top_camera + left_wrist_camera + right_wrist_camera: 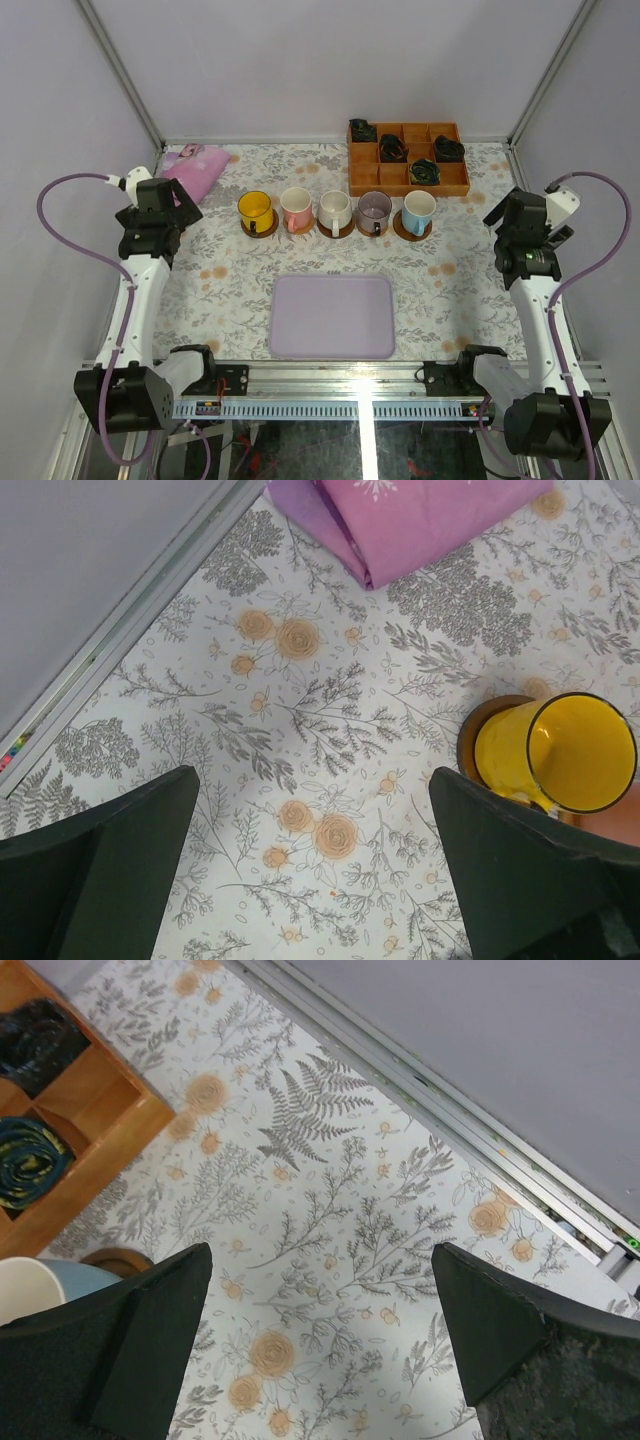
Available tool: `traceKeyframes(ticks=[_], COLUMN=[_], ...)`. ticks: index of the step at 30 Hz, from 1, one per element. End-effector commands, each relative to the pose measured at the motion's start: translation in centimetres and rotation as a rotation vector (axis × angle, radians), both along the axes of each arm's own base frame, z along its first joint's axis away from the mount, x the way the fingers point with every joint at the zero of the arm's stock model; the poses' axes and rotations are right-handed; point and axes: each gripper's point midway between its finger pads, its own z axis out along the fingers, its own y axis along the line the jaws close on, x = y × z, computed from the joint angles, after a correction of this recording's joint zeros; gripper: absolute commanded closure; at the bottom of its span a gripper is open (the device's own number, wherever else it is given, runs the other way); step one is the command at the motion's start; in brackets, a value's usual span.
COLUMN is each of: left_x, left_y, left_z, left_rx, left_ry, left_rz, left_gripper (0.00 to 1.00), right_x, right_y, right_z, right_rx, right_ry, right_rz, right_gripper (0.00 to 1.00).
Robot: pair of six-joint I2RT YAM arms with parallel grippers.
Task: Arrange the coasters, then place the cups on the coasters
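Several cups stand in a row across the table's middle, each on a brown coaster: yellow (256, 209), pink (297, 209), cream-white (334, 210), greyish purple (374, 210) and light blue (417, 209). My left gripper (166, 220) hovers open left of the row. In its wrist view the gripper (312, 780) holds nothing, and the yellow cup (580, 752) on its coaster (478, 732) sits beside the right finger. My right gripper (526, 238) hangs open right of the row. In its wrist view it (320, 1252) is empty, with the blue cup (80, 1278) and a coaster edge (116, 1258) at lower left.
An orange compartment box (408, 158) with dark rolled items stands at the back, also in the right wrist view (95, 1110). A folded pink cloth (192, 168) lies at the back left. A flat lavender tray (333, 316) lies near the front. Grey walls enclose the table.
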Motion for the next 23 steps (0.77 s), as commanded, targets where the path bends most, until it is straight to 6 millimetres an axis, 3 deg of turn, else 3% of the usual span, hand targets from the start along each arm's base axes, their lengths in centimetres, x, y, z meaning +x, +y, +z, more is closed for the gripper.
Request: traceKeyframes(ticks=[1,23], left_x=[-1.1,-1.2], left_y=[0.2,-1.2], left_z=[-0.3,-2.7], left_rx=[-0.003,-0.087], left_ry=[-0.001,-0.046], left_rz=[0.027,0.000], left_gripper=[0.00,0.00], right_x=[-1.3,-1.6], right_y=[-0.7,-0.5], right_z=[0.1,-0.4], right_rx=[-0.021,-0.033], right_ry=[0.015,0.016], right_rz=[-0.043,-0.013], right_gripper=[0.01,0.01])
